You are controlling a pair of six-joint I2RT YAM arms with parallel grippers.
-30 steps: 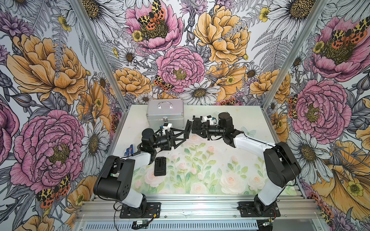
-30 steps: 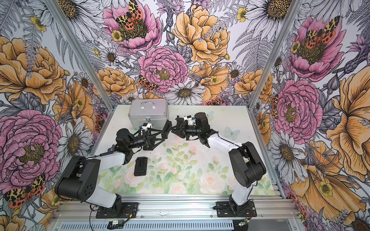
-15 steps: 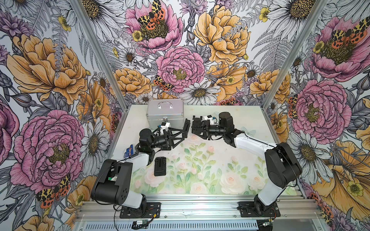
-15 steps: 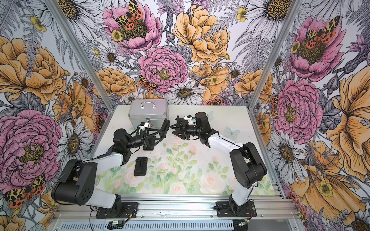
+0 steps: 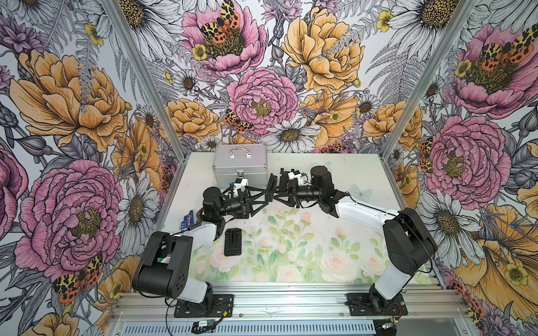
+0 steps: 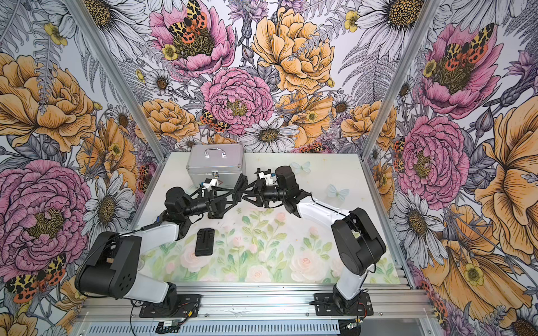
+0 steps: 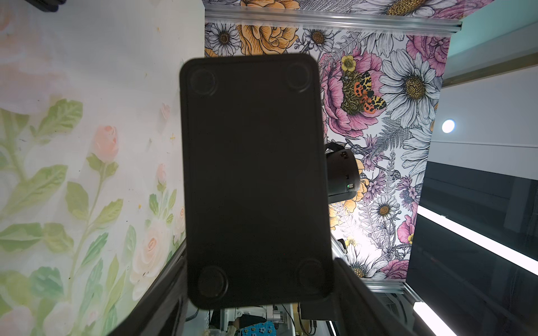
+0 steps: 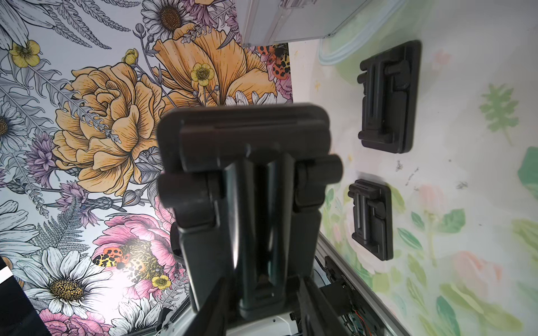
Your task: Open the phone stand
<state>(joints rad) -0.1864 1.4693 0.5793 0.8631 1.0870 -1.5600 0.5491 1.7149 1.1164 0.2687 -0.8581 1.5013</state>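
Top views are both showing the silver case sitting shut at the back of the table, handle on top and latch facing me. Its contents are not showing.

The phone stand is hanging on edge in the air above the floral mat. It is just in front of the case, between my two grippers, which are meeting tip to tip.

With my left gripper I am clamping the stand across its width, jaws spread wide. Left wrist view is showing the stand's flat underside. Four round feet are showing at its corners, and my fingers are flanking its near end.

My right gripper is reaching in from the opposite side. Right wrist view is showing the stand's hinged face, blurred, with my fingers straddling its near end. I cannot tell whether those pads are pressing or standing just off.

Around:
- A folded stand is lying flat on the mat beside my left forearm, well apart from the held one.
- Right wrist view is showing two such stands lying flat, a case-side stand and a rail-side stand.
- A blue-and-white packet is peeking out behind my left arm at the table's edge.
- The case is standing close behind both grippers.
- The held stand is blocking the middle of the left wrist camera.
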